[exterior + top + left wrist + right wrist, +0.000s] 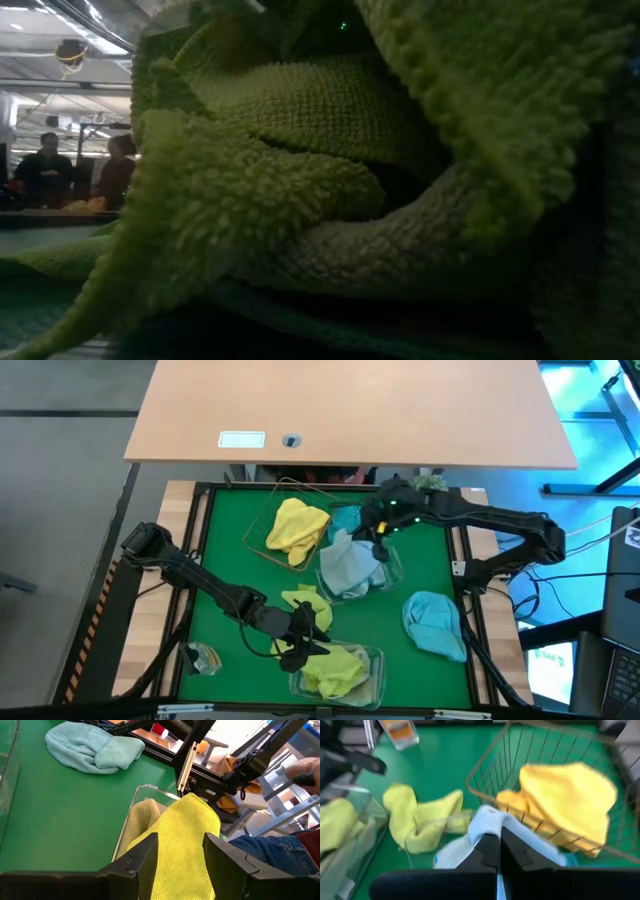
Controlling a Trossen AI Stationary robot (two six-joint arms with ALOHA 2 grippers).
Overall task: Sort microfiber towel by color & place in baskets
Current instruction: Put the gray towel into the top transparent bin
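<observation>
Two tools (both on towels (333, 670))

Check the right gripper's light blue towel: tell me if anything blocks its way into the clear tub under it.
Nothing visible does. The right gripper is shut on the light blue towel, which already hangs into the middle clear tub. The wire basket with the yellow towel stands beside it, not under it.

Overhead on whole table (215, 560); low lens against lime towel (300, 200)
</observation>
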